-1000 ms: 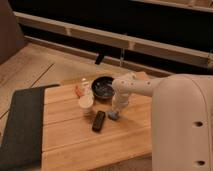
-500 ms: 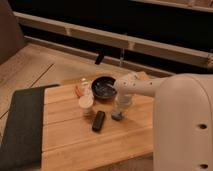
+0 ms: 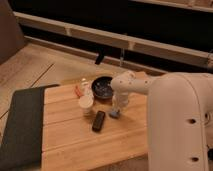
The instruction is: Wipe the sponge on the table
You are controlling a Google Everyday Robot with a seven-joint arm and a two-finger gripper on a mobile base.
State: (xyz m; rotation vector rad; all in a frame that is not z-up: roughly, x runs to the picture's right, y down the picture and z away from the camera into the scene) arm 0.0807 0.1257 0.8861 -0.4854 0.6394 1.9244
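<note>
Gripper [image 3: 118, 105] shifted slightly twd bar [image 3: 98, 121], atop pale blue-grey sponge [image 3: 115, 114] on table [image 3: 75, 145]; grip unclear.

We take this for an indoor eating or break area, not a workshop. A table [image 3: 70, 145] of wide honey-coloured planks carries a dark grey mat [image 3: 22, 125] along its left edge, and a black bowl [image 3: 102, 86] and a pale cup [image 3: 86, 103] stand near its middle. Beyond its far edge, pale rails [image 3: 100, 36] cross a dark wall above plank flooring [image 3: 30, 67]. Our robot's gripper [image 3: 116, 107] hangs low over the sponge [image 3: 115, 114] near the table's middle.
</note>
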